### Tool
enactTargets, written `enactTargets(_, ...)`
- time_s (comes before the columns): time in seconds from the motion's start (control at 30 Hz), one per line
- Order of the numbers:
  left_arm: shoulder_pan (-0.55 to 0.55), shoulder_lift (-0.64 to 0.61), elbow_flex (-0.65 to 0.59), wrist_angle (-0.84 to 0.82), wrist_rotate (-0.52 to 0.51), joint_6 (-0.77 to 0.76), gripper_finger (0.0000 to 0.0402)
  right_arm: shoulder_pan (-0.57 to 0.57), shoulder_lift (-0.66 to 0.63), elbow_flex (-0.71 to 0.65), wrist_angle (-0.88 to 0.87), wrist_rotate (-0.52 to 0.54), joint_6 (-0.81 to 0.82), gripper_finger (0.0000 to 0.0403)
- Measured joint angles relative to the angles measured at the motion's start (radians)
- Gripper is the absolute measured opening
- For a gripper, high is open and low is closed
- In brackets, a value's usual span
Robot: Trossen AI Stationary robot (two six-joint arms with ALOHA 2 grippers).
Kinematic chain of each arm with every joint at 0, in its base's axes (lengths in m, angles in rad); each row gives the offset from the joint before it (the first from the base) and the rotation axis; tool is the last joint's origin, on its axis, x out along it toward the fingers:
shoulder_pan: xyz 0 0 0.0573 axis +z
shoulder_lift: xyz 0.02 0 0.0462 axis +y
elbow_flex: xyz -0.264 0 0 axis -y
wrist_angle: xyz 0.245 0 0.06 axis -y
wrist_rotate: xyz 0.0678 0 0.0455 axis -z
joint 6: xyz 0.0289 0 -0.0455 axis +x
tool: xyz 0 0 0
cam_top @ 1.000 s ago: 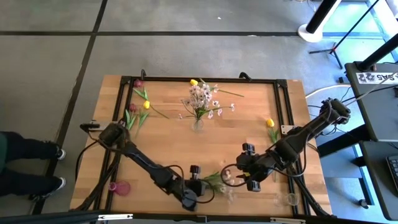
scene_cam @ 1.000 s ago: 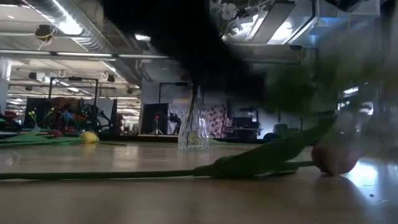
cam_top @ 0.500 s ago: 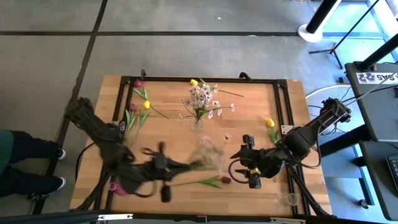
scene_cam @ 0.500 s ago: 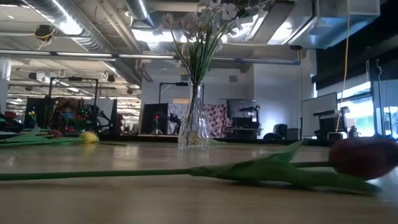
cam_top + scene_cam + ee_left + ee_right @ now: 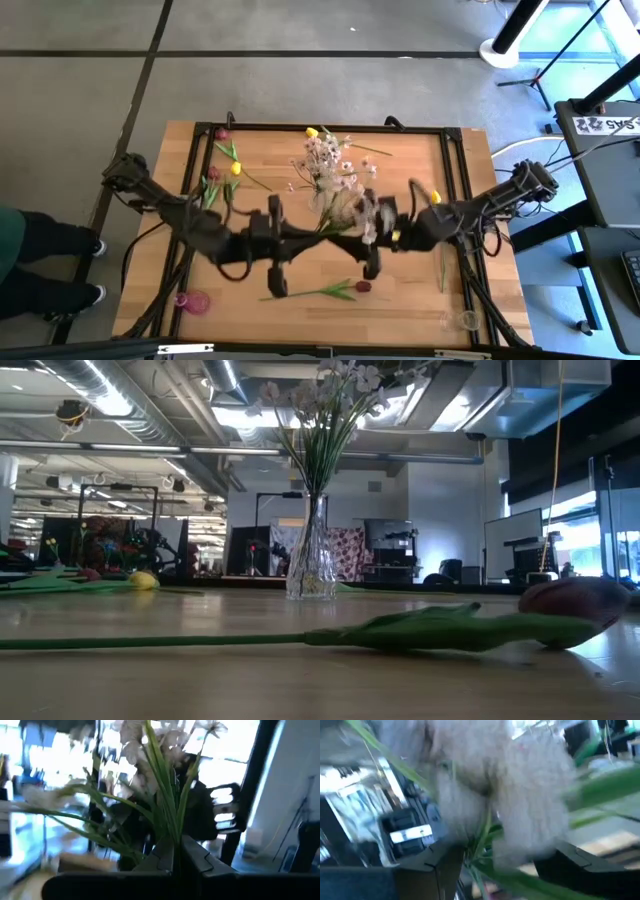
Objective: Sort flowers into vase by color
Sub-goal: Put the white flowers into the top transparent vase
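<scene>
Your left gripper (image 5: 175, 851) has its two dark fingers pinched together on the green stems of a white-pink blossom spray (image 5: 150, 750), which fans out ahead of that wrist camera. From above, that gripper (image 5: 318, 232) sits at the middle of the table (image 5: 400, 305), with the spray (image 5: 350, 208) blurred between the two arms. Your right gripper (image 5: 495, 857) has its fingers set wide to either side of the same pale blossoms and green stems; you cannot tell whether they press on anything. From above it (image 5: 385, 232) lies just beside the spray, its arm reaching in from the table's right edge.

Behind the two grippers stands the glass vase (image 5: 311, 568), already holding a bunch of white-pink blossoms (image 5: 330, 390); from above, those blossoms (image 5: 325, 155) spread over the far middle of the table. In front of the grippers, a dark red tulip (image 5: 362, 286) lies flat on the wood, its green stem and leaf pointing toward the left arm; at table height its bud (image 5: 575, 600) rests on the surface at the right. A yellow tulip (image 5: 236, 169) and more dark red ones (image 5: 213, 173) lie at the far left, another yellow one (image 5: 311, 132) at the far edge. A pink vase (image 5: 196, 302) lies near the front left corner.
</scene>
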Motion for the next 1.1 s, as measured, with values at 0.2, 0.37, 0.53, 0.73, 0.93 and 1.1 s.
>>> enactTargets(0.2,0.147,-0.006,0.001,0.134,0.185,0.082,0.0003,-0.091,-0.033,0.0,0.132,-0.043,-0.106,0.022)
enactTargets(0.37,0.239,-0.01,0.002,0.171,0.279,0.112,0.0004,-0.135,-0.044,-0.001,0.217,-0.066,-0.135,0.0199)
enactTargets(0.53,0.327,-0.007,0.0,0.189,0.414,0.053,0.0005,-0.168,-0.045,0.033,0.227,-0.099,-0.173,0.0158)
enactTargets(0.73,0.413,-0.007,0.0,0.194,0.462,0.018,0.0008,-0.215,-0.047,0.051,0.205,-0.119,-0.242,0.0097)
enactTargets(0.93,0.458,-0.019,0.0,0.111,0.511,0.006,0.0052,-0.264,-0.057,0.052,0.126,-0.132,-0.291,0.001)
enactTargets(1.1,0.489,-0.067,0.0,-0.103,0.506,0.007,0.0109,-0.325,-0.115,0.05,-0.035,-0.173,-0.305,0.0008)
